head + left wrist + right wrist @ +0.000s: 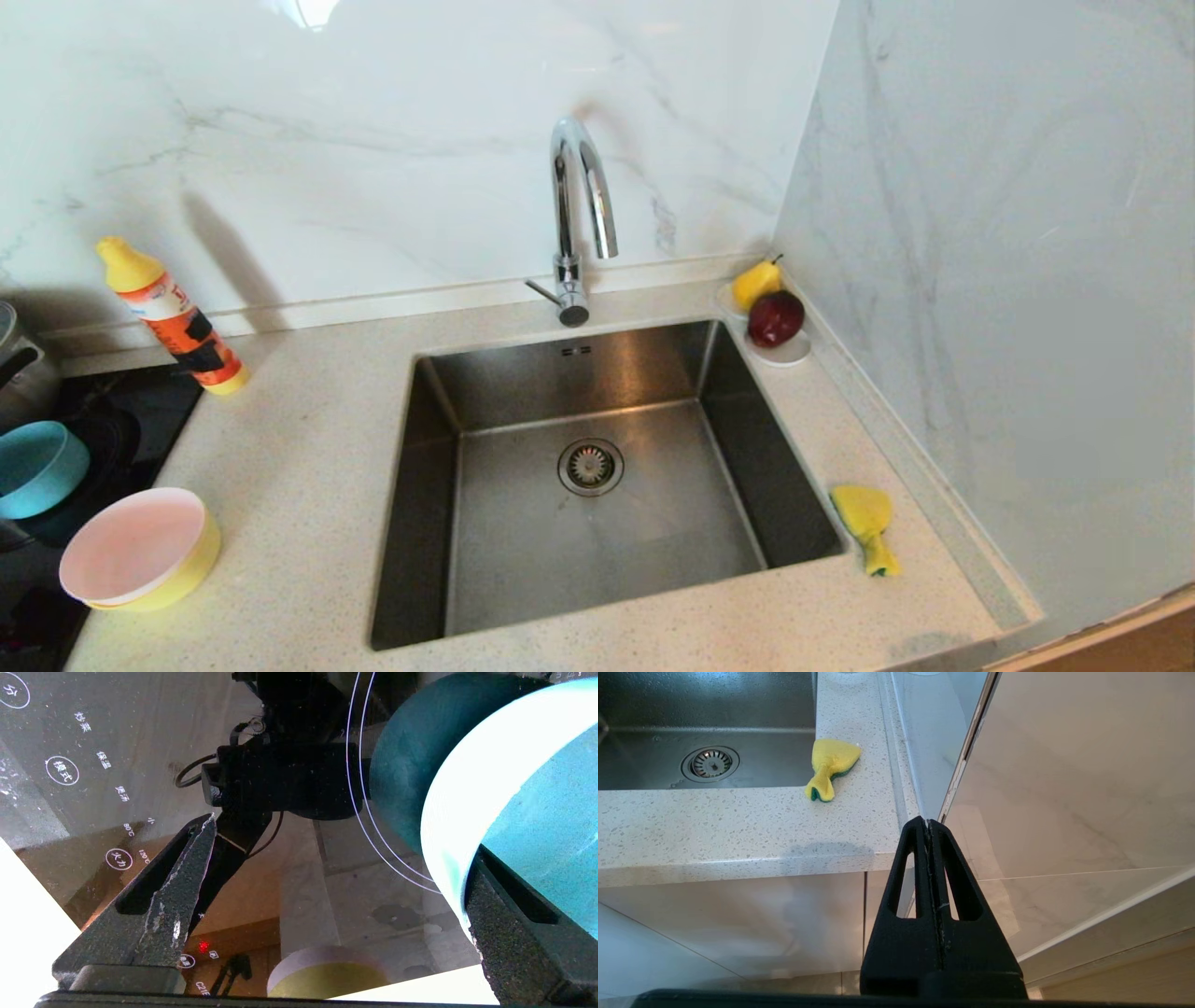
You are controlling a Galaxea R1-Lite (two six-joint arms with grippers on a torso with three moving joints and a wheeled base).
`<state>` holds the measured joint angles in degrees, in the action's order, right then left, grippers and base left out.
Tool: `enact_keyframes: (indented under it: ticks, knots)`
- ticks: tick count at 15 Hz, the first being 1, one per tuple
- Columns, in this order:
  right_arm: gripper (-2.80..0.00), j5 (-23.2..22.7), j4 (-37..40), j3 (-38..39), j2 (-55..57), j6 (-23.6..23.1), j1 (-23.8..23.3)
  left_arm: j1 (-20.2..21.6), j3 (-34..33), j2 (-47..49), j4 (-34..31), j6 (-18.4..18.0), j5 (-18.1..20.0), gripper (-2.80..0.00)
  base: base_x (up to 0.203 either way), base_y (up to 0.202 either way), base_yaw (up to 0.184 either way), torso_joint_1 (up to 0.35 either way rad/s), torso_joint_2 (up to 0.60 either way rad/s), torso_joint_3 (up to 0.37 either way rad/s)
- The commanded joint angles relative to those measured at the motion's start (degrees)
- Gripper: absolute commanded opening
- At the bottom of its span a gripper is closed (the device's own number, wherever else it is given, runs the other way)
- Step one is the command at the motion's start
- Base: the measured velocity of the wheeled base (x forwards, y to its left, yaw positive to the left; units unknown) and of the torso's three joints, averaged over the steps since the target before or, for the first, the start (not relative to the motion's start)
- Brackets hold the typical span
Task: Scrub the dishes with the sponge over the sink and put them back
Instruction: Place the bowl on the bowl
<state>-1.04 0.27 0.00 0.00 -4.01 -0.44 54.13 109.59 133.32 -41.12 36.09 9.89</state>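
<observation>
The left hand (336, 858) hangs low over the black glass cooktop (299, 896) with its fingers spread wide, grasping nothing. One finger (523, 933) lies right against the rim of the light blue bowl (537, 802), which stands upright, mouth up; the other finger (163, 896) stands well apart from it over bare glass. Beyond the fingertips sits the yellow bowl (322, 980), upright, with the pink bowl (135, 546) nested inside it; the pair rests on the speckled tabletop (308, 448) at the cooktop's edge.

The right hand (930, 826) is parked below the tabletop's front edge, fingers clenched together on nothing. Ahead of it and well apart lies the sponge (831, 767), yellow with a green underside, pinched at the waist, its long axis running from the narrow end nearest the hand away to the broad end. Just beside the sponge opens the sink (691, 700), steel, square, with a round drain.
</observation>
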Motion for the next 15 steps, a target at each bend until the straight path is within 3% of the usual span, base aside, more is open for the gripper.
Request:
enact_keyframes:
  ticks: [1,11,15]
  knots:
    - [-2.80,-0.02,0.00,0.00,0.09,-0.03,0.00,0.01,0.01,-0.07,-0.01,0.21,0.07,-2.80,0.000,0.000,0.000,0.000,0.00,0.000]
    - [-2.80,-0.02,0.00,0.00,0.09,-0.03,0.00,0.01,0.01,-1.08,-0.58,0.51,0.22,-2.80,0.000,0.000,0.000,0.000,0.00,0.000]
    - [-2.80,-0.02,0.00,0.00,0.09,-0.03,0.00,-0.25,-0.12,-6.04,-4.10,-0.10,1.27,-2.80,0.000,0.000,0.000,0.000,0.00,0.000]
